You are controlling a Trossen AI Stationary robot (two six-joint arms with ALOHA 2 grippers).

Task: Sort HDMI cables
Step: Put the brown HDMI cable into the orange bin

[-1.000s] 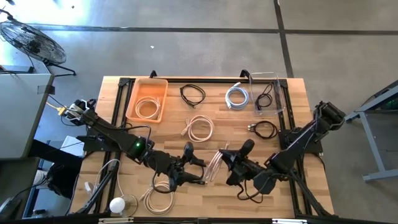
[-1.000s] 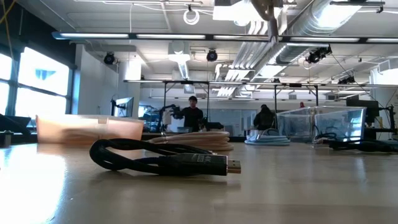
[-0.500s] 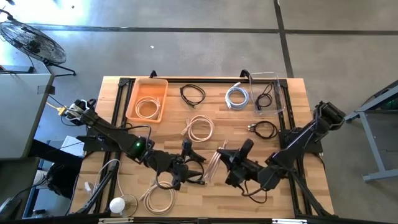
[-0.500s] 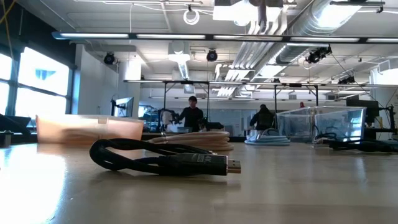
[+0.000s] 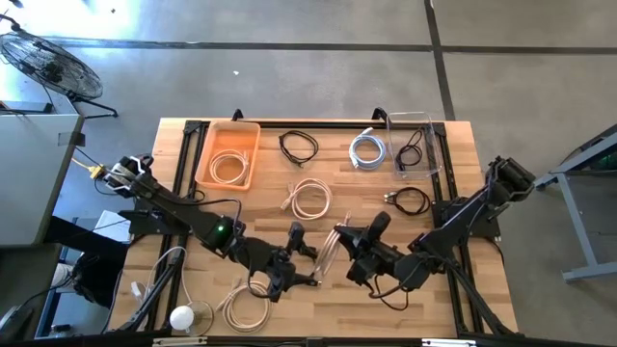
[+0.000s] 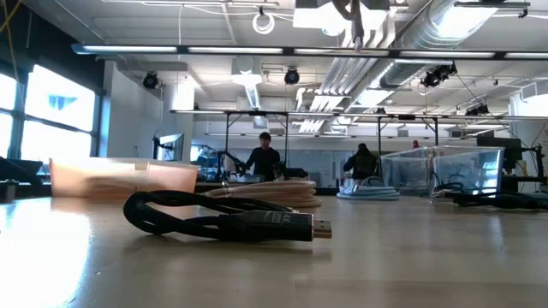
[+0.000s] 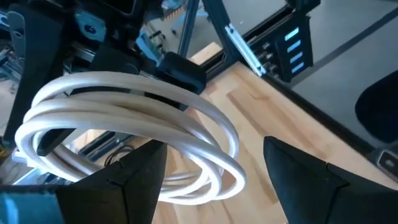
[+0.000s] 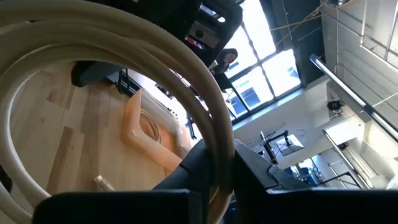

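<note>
A cream-beige coiled HDMI cable (image 5: 329, 254) hangs above the table's near middle, between both grippers. My right gripper (image 5: 344, 243) is shut on it; the coil fills the right wrist view (image 8: 124, 56). My left gripper (image 5: 308, 258) is open just to the coil's left. In the left wrist view its fingers (image 7: 124, 180) stand on either side of the coil's lower loops (image 7: 205, 168); whether they touch I cannot tell. Other coils lie flat: cream (image 5: 310, 199), black (image 5: 299, 146), light blue (image 5: 367, 149), black (image 5: 410, 200). My right gripper pinches several strands of the cream coil's rim (image 8: 214, 124) between its two fingers, coming level from the table's right. The coil is lifted clear of the table and stands on edge. The left wrist view shows the dark fingers (image 7: 180, 68) on the coil's far side.
An orange tray (image 5: 207, 159) at the far left holds a cream coil. A clear bin (image 5: 432, 154) at the far right holds a black one. A cream coil (image 5: 246, 310) lies near the near edge, under the left arm. Another black cable (image 6: 227, 218) fills the low view's foreground.
My right gripper has lifted the cream coil a little. My left gripper has turned slightly. The other cables have stayed put.
</note>
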